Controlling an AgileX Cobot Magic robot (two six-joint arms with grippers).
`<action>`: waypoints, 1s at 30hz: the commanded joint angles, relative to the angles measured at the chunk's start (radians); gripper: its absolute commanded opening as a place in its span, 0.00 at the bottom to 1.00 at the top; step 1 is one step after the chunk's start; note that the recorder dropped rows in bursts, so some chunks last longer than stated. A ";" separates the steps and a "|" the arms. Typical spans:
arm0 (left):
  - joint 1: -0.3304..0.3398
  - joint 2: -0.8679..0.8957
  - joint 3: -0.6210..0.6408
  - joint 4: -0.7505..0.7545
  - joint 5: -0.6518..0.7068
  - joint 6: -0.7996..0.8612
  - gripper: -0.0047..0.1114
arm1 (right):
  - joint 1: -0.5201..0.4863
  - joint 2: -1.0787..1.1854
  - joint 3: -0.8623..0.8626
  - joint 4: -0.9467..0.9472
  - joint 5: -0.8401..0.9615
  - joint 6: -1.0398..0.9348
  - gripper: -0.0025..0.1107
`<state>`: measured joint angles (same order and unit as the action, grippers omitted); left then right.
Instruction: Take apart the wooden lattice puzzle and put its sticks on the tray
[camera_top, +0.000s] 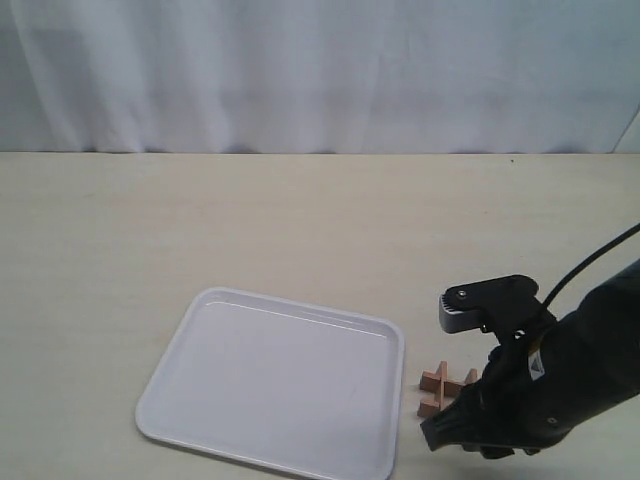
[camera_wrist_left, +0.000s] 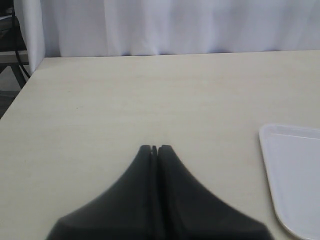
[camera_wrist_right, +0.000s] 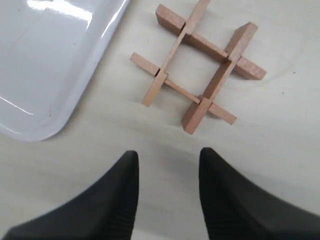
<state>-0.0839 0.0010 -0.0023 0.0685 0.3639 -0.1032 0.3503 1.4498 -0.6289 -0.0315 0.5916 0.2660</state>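
Observation:
The wooden lattice puzzle (camera_wrist_right: 196, 69) lies assembled on the table, a small light-brown hash of four interlocked sticks, just beside the white tray (camera_wrist_right: 45, 60). In the exterior view the puzzle (camera_top: 441, 388) is partly hidden behind my right arm, right of the tray (camera_top: 270, 375). My right gripper (camera_wrist_right: 169, 155) hovers open just short of the puzzle, nothing between its fingers. My left gripper (camera_wrist_left: 156, 148) is shut and empty over bare table, far from the puzzle; it does not show in the exterior view.
The tray holds nothing. A white curtain (camera_top: 320, 70) hangs behind the table's far edge. The table's left edge (camera_wrist_left: 22, 90) and a dark frame beyond it show in the left wrist view.

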 joint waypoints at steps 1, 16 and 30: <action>0.001 -0.001 0.002 0.003 -0.009 0.001 0.04 | 0.002 0.003 0.004 0.010 -0.010 0.007 0.36; 0.001 -0.001 0.002 0.003 -0.009 0.001 0.04 | 0.002 0.005 0.004 0.019 -0.057 0.069 0.36; 0.001 -0.001 0.002 0.003 -0.009 0.001 0.04 | 0.002 0.149 0.004 0.016 -0.063 0.090 0.36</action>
<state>-0.0839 0.0010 -0.0023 0.0685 0.3639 -0.1032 0.3503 1.5911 -0.6289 -0.0118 0.5499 0.3518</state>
